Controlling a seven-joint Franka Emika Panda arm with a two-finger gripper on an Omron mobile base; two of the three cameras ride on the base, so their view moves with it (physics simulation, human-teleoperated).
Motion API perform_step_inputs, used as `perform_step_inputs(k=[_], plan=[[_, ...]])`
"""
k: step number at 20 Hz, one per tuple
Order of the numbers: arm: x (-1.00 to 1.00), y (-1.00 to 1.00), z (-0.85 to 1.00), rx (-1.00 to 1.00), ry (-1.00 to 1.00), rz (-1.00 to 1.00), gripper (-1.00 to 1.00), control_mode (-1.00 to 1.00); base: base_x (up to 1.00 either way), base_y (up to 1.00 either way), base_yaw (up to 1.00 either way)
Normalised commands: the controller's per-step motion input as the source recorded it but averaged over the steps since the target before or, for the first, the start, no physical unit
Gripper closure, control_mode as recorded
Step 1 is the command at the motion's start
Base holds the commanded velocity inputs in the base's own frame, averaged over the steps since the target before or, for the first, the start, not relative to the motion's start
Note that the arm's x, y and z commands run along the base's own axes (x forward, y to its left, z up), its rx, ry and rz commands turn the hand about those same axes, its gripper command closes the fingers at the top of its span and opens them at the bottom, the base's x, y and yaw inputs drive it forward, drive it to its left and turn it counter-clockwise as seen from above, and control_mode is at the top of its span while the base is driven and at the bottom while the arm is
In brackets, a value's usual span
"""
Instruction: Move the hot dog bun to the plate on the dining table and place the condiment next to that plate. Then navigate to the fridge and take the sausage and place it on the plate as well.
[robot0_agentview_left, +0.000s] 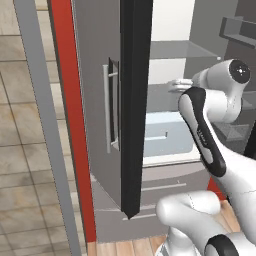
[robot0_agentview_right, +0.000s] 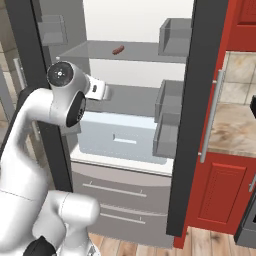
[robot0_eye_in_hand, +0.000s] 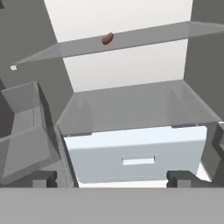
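**Claw wide at the open fridge**

Currently the white arm reaches forward into the fridge, elbow raised. The claw stands wide, holding nothing, just above the pale blue drawer. The sausage, a slim reddish-brown cylinder, lies on the upper glass shelf about halfway back.

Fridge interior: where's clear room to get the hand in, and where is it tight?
Widest gap: above the middle glass shelf, bare from door bins to the left wall. Upper shelf is free right of the sausage. Tight: the pale drawer fills the space below. Open gripper hangs in front of the drawer.
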Motion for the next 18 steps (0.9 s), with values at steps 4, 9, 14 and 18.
perform_step_inputs(k=[4, 9, 14, 18], plan=[[0.8, 0.0, -0.08, 0.07, 0.0, 0.0, -1.0, -1.0, 0.0, 0.0, 0.0], [0.7, 0.02, -0.17, 0.06, 0.07, 0.02, -1.0, -1.0, 0.0, 0.0, 0.0], [0.33, 0.26, -0.27, 0.03, 0.12, 0.05, -1.0, -1.0, 0.0, 0.0, 0.0], [0.16, 0.4, -0.19, 0.01, 0.11, 0.06, -1.0, -1.0, 0.0, 0.0, 0.0]])
